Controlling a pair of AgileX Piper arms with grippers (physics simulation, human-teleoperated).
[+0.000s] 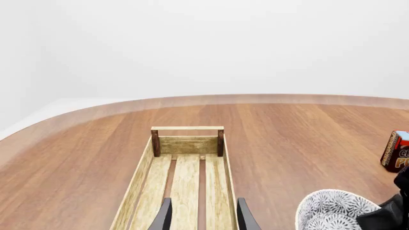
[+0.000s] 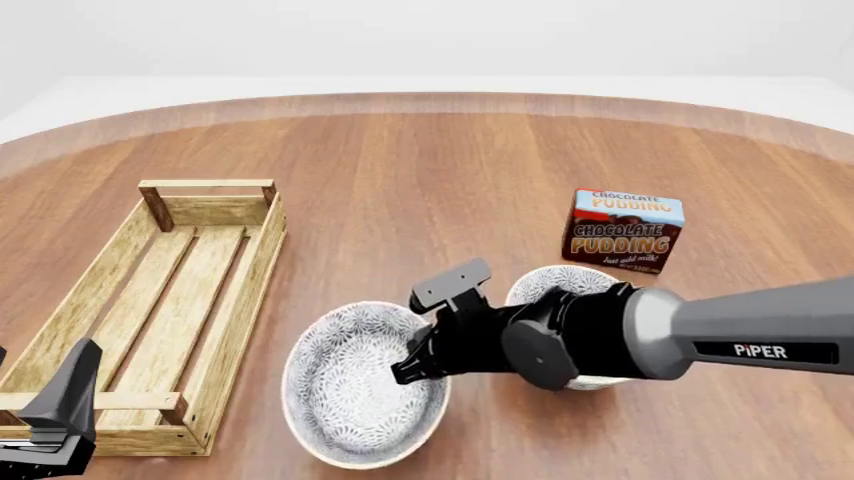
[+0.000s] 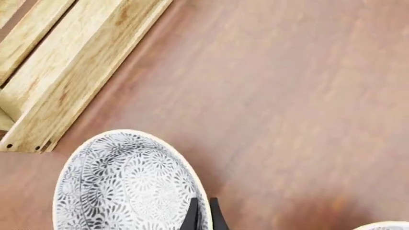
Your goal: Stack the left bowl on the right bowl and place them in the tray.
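The left bowl [image 2: 358, 390], white with a grey floral pattern, sits near the front middle. My right gripper [image 2: 411, 368] is shut on its right rim; in the right wrist view the two fingers [image 3: 191, 215] pinch the bowl's edge [image 3: 121, 187]. Whether the bowl is off the table I cannot tell. The right bowl [image 2: 541, 285] is mostly hidden behind the right arm; a sliver of its rim [image 3: 383, 225] shows. The tray [image 2: 174, 300], a long slatted wooden crate, lies at the left. My left gripper [image 2: 47, 400] hangs open and empty over the tray's near end [image 1: 185, 177].
A brown chocolate pudding box [image 2: 625, 232] stands upright behind the right bowl, also seen in the left wrist view as a box [image 1: 397, 151]. The table's curved far edge [image 2: 427, 100] runs across the back. The right arm [image 2: 694, 335] reaches in from the right.
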